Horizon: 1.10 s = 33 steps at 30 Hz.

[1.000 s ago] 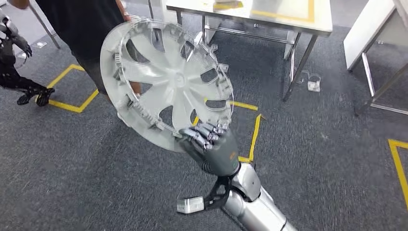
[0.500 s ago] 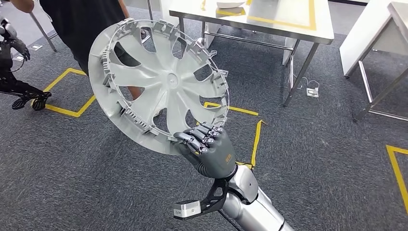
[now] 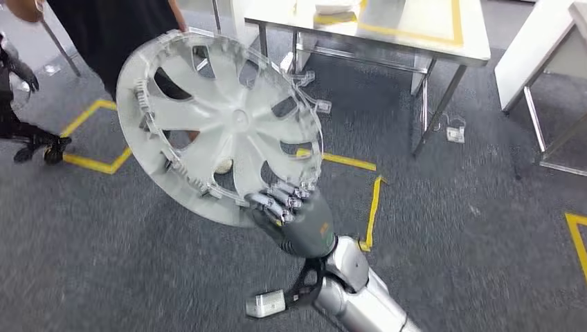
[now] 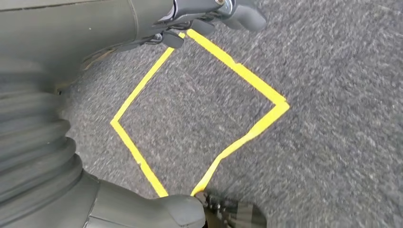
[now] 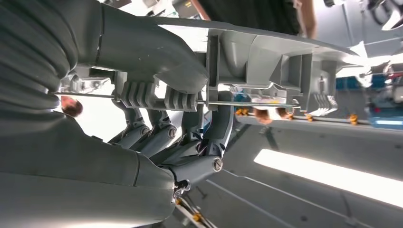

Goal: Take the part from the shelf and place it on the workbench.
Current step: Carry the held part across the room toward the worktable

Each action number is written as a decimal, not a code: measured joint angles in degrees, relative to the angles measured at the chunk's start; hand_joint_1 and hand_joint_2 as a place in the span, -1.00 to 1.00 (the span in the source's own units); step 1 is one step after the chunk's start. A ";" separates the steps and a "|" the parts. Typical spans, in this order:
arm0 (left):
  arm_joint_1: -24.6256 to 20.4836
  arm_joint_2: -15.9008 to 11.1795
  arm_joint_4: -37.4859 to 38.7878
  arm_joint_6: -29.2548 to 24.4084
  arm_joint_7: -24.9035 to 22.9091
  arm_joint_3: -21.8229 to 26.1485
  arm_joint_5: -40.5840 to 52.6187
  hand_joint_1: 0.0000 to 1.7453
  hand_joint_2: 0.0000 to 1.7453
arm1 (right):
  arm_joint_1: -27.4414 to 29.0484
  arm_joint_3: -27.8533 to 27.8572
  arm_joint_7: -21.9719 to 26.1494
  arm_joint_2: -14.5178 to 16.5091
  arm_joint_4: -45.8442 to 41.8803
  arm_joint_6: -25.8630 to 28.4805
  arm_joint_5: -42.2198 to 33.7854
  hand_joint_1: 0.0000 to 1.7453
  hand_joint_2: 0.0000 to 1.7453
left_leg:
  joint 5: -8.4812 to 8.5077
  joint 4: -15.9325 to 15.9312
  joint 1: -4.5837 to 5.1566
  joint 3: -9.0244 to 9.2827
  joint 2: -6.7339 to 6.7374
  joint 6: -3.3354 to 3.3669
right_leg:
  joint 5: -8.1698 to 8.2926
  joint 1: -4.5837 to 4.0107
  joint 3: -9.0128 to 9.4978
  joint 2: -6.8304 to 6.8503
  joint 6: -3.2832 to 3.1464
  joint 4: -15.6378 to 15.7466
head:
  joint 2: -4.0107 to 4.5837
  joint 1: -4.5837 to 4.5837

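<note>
One hand does all the work: your right hand has its fingers curled over the lower rim of the part, a big grey plastic wheel cover w/ spokes, cut-outs and clips round the edge. In the right wrist view the thumb presses one face of the rim while the fingers hook the wire ring on the other. Part sits up and left of the hand, tilted, well clear of the floor.

Handling, my guess: light, thin moulded plastic, fairly stiff but will flex and wobble since you're holding it at one edge w/ the whole disc cantilevered out. Rim is the right spot; spokes would also do. Clips look snappable, so don't knock them on the table edge when setting down.

Left hand hangs down over carpet w/ yellow tape; can't tell if it's open or closed, nothing seen in it.

Vs half a sec ago: whole view has shifted, so camera moved w/ you. Table now a bit nearer top right, frame blurrier. Grip on the rim unchanged. Person in black stands beyond the part.
</note>
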<state>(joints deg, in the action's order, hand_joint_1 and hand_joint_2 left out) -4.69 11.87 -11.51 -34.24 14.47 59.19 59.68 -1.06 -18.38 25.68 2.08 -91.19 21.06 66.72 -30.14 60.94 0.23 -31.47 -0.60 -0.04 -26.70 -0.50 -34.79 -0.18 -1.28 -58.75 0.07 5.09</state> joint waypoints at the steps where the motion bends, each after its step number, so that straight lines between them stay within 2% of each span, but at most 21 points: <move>1: -0.02 0.04 0.01 0.01 -0.04 0.00 -0.01 -1.00 1.00 | -0.12 -0.04 -0.01 0.10 0.01 -0.13 -0.07 1.00 1.00 | -0.44 1.55 -0.01 -0.73 0.04 -0.25 | -0.14 0.21 0.61 0.04 -0.27 0.25 | 0.00 -0.09; 3: -0.15 0.06 0.01 0.01 -0.23 0.00 -0.01 -1.00 1.00 | -0.48 -0.09 0.02 0.26 0.03 -0.31 -0.14 1.00 1.00 | -2.71 7.59 -0.16 -4.12 0.13 -0.71 | -0.67 0.41 1.57 0.13 -0.72 0.49 | 0.00 -0.26; 5: -0.14 0.05 0.01 0.02 -0.43 0.00 -0.02 -1.00 1.00 | -0.75 -0.15 0.06 0.36 0.08 -0.37 -0.15 1.00 1.00 | -4.98 13.71 -0.42 -8.29 0.19 -1.14 | -1.36 0.44 2.22 0.10 -0.84 0.49 | 0.00 -0.31; 6: -0.09 0.04 0.01 0.02 -0.48 0.01 -0.04 -1.00 1.00 | -0.80 -0.18 0.07 0.38 0.10 -0.39 -0.17 1.00 1.00 | -4.77 14.65 -0.50 -9.45 0.21 -1.26 | -1.74 0.48 2.68 0.05 -0.80 0.48 | 0.00 -0.31; 7: -0.06 0.02 -0.01 0.02 -0.48 0.01 -0.07 -1.00 1.00 | -0.83 -0.21 0.06 0.38 0.13 -0.42 -0.19 1.00 1.00 | -3.25 13.45 -0.55 -9.54 0.22 -1.30 | -2.15 0.53 3.24 0.00 -0.69 0.48 | 0.00 -0.32; 9: -0.04 -0.02 -0.03 0.02 -0.41 0.02 -0.14 -1.00 1.00 | -0.88 -0.24 0.04 0.40 0.15 -0.46 -0.24 1.00 1.00 | 1.92 6.34 -0.57 -7.26 0.27 -1.26 | -3.10 0.70 4.49 -0.04 -0.28 0.46 | 0.00 -0.33; 10: -0.07 -0.01 -0.02 0.03 -0.30 0.02 -0.16 -1.00 1.00 | -0.95 -0.24 0.03 0.41 0.16 -0.48 -0.27 1.00 1.00 | 3.21 2.75 -0.49 -6.07 0.31 -1.19 | -3.56 0.73 4.97 -0.04 0.03 0.39 | 0.00 -0.44; 12: -0.15 0.07 -0.01 0.09 -0.01 0.01 -0.21 -1.00 1.00 | -1.20 -0.24 0.02 0.43 0.17 -0.50 -0.32 1.00 1.00 | 3.84 -0.76 -0.31 -4.77 0.41 -0.60 | -4.21 0.67 5.32 -0.03 0.76 0.20 | 0.00 -0.72; 13: -0.16 0.11 0.00 0.13 0.10 0.01 -0.27 -1.00 1.00 | -1.31 -0.24 0.01 0.43 0.17 -0.52 -0.37 1.00 1.00 | 3.36 -0.98 -0.22 -4.67 0.43 -0.16 | -4.32 0.56 5.45 -0.06 1.10 0.09 | 0.00 -0.81; 15: -0.11 0.24 -0.01 0.15 0.20 0.02 -0.36 -1.00 1.00 | -1.46 -0.24 -0.09 0.42 0.16 -0.58 -0.63 1.00 1.00 | 3.71 -1.15 -0.35 -3.99 0.38 0.72 | -4.46 0.53 5.33 -0.05 1.68 -0.83 | 0.00 -0.71; 17: -0.22 0.36 -0.02 0.15 0.21 0.02 -0.40 -1.00 1.00 | -1.64 -0.24 -0.24 0.38 0.16 -0.68 -0.96 1.00 1.00 | 3.42 -1.40 -0.47 -3.17 0.30 1.37 | -5.27 0.66 3.09 -0.02 2.14 -4.92 | 0.00 -0.57; 20: -0.29 0.46 -0.03 0.17 0.10 0.02 -0.40 -1.00 1.00 | -1.53 -0.24 -0.26 0.19 0.17 -0.74 -1.17 1.00 1.00 | 2.48 -1.46 -0.38 -2.40 0.26 1.78 | -8.97 0.79 -3.84 -0.02 2.71 -14.98 | 0.00 -0.48; 21: -0.22 0.48 -0.03 0.19 0.05 0.02 -0.40 -1.00 1.00 | -1.37 -0.23 -0.27 0.11 0.17 -0.75 -1.20 1.00 1.00 | 2.07 -1.45 -0.36 -1.98 0.22 1.76 | -9.23 0.80 -5.44 -0.02 2.75 -16.34 | 0.00 -0.47; 22: -0.16 0.48 -0.03 0.21 0.00 0.02 -0.40 -1.00 1.00 | -1.25 -0.20 -0.30 0.05 0.17 -0.75 -1.24 1.00 1.00 | 1.65 -1.45 -0.35 -1.47 0.18 1.69 | -8.29 0.81 -6.07 -0.02 2.73 -15.83 | 0.00 -0.47; 23: -0.12 0.49 -0.03 0.21 -0.02 0.02 -0.40 -1.00 1.00 | -1.16 -0.17 -0.33 -0.01 0.18 -0.75 -1.27 1.00 1.00 | 1.19 -1.45 -0.35 -0.83 0.14 1.58 | -5.98 0.82 -5.63 -0.01 2.58 -13.10 | 0.00 -0.46; 24: -0.11 0.51 -0.03 0.22 -0.02 0.02 -0.40 -1.00 1.00 | -1.12 -0.14 -0.36 -0.07 0.18 -0.75 -1.29 1.00 1.00 | 0.73 -1.46 -0.35 -0.27 0.11 1.44 | -3.08 0.83 -4.53 0.02 2.37 -9.25 | 0.00 -0.45; 26: -0.17 0.56 -0.02 0.42 0.00 0.02 -0.41 -1.00 1.00 | -1.05 -0.10 -0.34 -0.20 0.22 -0.69 -1.25 1.00 1.00 | -0.09 -1.47 -0.28 0.53 0.12 0.96 | 0.09 0.56 -2.56 0.13 1.93 -2.84 | 0.00 -0.60; 27: -0.20 0.57 -0.02 0.58 0.04 0.02 -0.41 -1.00 1.00 | -0.96 -0.10 -0.37 -0.26 0.22 -0.61 -1.14 1.00 1.00 | -0.36 -1.51 -0.25 0.73 0.15 0.62 | 0.51 0.39 -2.12 0.17 1.68 -1.45 | 0.00 -0.64; 30: -0.28 0.61 -0.04 1.10 0.16 0.03 -0.36 -1.00 1.00 | -0.66 -0.07 -0.96 -0.35 0.20 -0.39 -0.84 1.00 1.00 | -0.60 -0.87 -0.27 1.24 0.23 -0.42 | 0.41 0.30 -1.05 0.11 0.63 -0.60 | 0.00 -0.65; 32: -0.41 0.66 -0.03 1.26 0.27 0.04 -0.25 -1.00 1.00 | -0.56 0.01 -1.32 -0.38 0.17 -0.34 -0.73 1.00 1.00 | -1.40 2.52 -0.34 -0.39 0.29 -0.89 | 0.02 0.52 0.14 0.06 -0.11 -0.24 | 0.00 -0.84; 33: -0.47 0.67 -0.03 1.29 0.33 0.04 -0.20 -1.00 1.00 | -0.50 0.04 -1.40 -0.40 0.16 -0.30 -0.60 1.00 1.00 | -2.45 5.67 -0.40 -2.32 0.32 -1.07 | -0.29 0.58 0.64 0.07 -0.37 -0.11 | 0.00 -0.92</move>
<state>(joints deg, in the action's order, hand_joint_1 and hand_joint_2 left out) -5.16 12.54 -11.54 -32.95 14.80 59.23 59.48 -1.56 -18.34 24.28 1.68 -91.03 20.76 66.12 -32.59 66.61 -0.16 -33.78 -0.27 -1.11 -26.99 0.08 -34.16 -0.12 -1.65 -58.86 0.07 4.16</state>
